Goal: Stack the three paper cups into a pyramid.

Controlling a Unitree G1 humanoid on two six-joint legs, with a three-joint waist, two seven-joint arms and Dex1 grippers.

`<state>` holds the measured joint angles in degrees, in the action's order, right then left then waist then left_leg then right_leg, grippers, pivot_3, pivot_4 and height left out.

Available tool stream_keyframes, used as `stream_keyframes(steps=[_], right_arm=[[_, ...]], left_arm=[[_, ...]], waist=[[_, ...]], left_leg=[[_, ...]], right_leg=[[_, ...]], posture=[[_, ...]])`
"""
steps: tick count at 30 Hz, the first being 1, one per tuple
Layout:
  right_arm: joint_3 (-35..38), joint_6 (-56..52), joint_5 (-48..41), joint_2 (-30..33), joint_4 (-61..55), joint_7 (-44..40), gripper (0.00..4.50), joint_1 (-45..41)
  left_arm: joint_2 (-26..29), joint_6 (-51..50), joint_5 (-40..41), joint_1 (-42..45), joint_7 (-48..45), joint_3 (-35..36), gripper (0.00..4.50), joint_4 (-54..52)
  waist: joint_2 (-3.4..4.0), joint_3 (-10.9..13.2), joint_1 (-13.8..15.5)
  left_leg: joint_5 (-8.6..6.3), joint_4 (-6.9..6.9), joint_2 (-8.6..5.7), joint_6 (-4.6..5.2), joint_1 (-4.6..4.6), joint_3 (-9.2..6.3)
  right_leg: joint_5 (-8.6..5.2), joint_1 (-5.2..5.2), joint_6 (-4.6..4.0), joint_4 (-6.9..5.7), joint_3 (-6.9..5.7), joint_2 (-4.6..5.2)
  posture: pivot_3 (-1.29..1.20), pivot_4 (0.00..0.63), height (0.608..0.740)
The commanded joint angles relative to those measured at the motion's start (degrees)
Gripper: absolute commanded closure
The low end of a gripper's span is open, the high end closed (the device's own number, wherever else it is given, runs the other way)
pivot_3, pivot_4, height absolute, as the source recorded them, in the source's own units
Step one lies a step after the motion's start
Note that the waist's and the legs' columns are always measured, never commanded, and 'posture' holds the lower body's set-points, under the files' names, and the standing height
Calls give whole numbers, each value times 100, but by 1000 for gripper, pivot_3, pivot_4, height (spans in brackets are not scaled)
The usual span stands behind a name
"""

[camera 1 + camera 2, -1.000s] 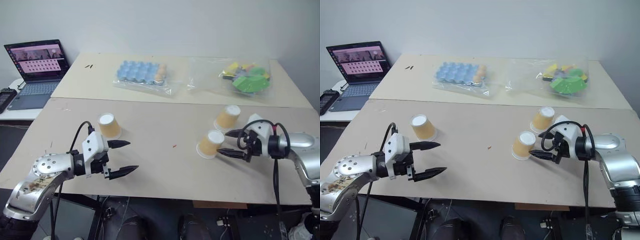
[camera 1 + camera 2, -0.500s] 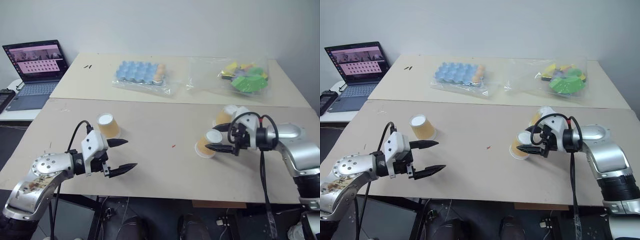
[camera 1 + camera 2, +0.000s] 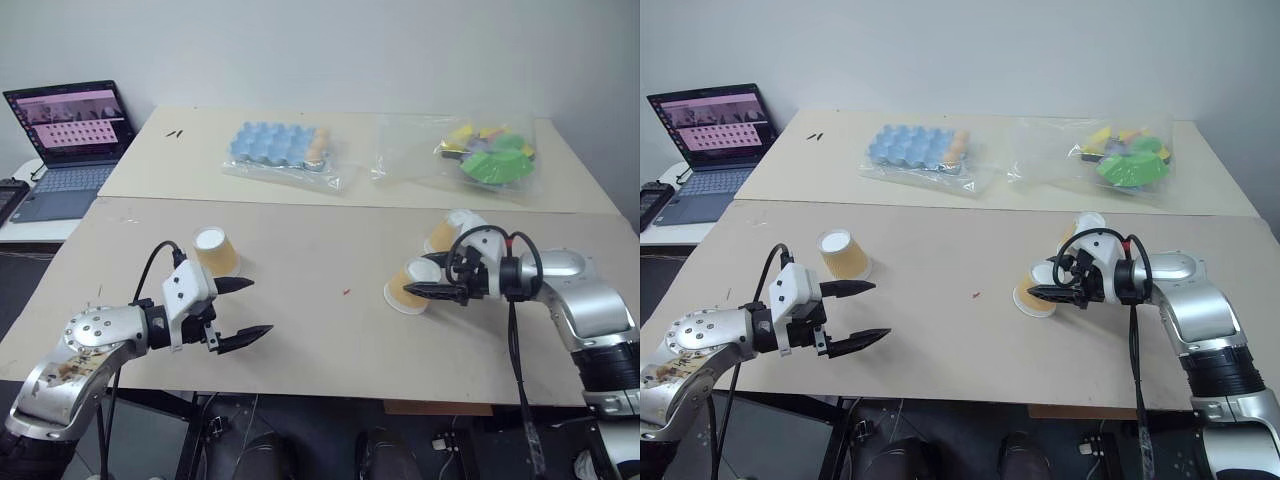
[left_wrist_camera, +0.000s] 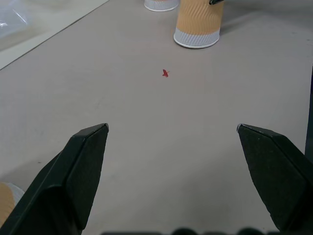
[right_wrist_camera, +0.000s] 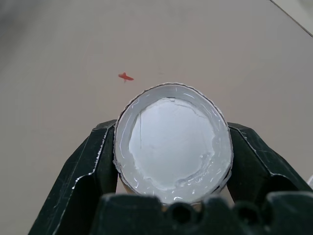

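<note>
Standing inverted, tan ribbed cup (image 5: 172, 142) shows white base.

- The right gripper (image 5: 172, 147), a second ago open just short of the nearer of the 2 cups on the table's right side, has slid in toward the table's middle and around that cup (image 3: 409, 288).
- Its 2 black fingers (image 5: 83, 166) have closed and now press the cup's sides just under the white base, which faces up.
</note>
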<state>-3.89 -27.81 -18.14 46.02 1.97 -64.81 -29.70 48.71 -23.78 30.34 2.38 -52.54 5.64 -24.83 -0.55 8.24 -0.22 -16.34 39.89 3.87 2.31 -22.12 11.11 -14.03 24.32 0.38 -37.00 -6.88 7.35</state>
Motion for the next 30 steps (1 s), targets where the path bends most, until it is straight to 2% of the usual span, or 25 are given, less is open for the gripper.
stream_keyframes(steps=[1,4,9,13,19,21,24,27,30], right_arm=[[-10,-81,-155,-182,-267,-46,1798,-523],[-466,-178,-185,-711,-414,-199,1798,-1184],[-1297,55,182,-1621,114,-376,1798,-1925],[-1674,351,434,-1997,586,-551,1798,-2182],[-1815,803,730,-2212,1337,-768,1798,-2323],[-1761,822,737,-2252,1423,-797,796,-2315],[-1449,674,629,-2191,1106,-603,47,-2193],[-1045,251,357,-1923,484,-509,47,-1994],[-118,-695,-463,-1221,-909,-437,47,-1376]], left_arm=[[-14,123,-41,99,-39,166,0,-11],[-35,152,-100,154,-60,96,0,55],[-100,132,-161,242,-101,39,0,74],[-123,108,-175,238,-104,54,0,47],[-140,66,-182,172,-54,112,0,-56],[-145,55,-177,151,-37,127,0,-84],[-148,45,-183,142,-16,132,0,-97],[-144,37,-174,124,-7,144,0,-119],[-127,59,-183,94,-23,176,0,-103]], waist=[[0,0,-19],[0,0,-106],[0,0,-111],[-1,1,-9],[-1,1,-39],[-1,1,-61],[-1,1,-83],[-1,1,-73],[-3,2,22]], left_leg=[[0,0,0,0,0,0],[1,1,0,-1,3,4],[6,-1,5,-10,4,3],[4,3,-1,-6,-19,0],[2,4,-8,-3,-21,0],[2,5,-7,-3,-19,0],[2,4,-6,-3,-19,1],[2,3,-5,-3,-20,0],[2,2,-2,-3,-27,-9]], right_leg=[[0,0,0,0,0,0],[1,3,-1,-7,5,-1],[1,5,-3,-11,2,-12],[1,10,-3,-10,-18,-3],[1,10,-2,-10,-19,-3],[1,11,-2,-10,-18,-3],[1,12,-2,-11,-16,-4],[1,14,-2,-11,-16,-4],[1,12,-2,-10,-22,-1]], posture=[[0,150,733],[0,150,733],[0,150,733],[0,150,733],[0,150,733],[0,150,733],[0,150,733],[0,150,733],[0,150,733]])
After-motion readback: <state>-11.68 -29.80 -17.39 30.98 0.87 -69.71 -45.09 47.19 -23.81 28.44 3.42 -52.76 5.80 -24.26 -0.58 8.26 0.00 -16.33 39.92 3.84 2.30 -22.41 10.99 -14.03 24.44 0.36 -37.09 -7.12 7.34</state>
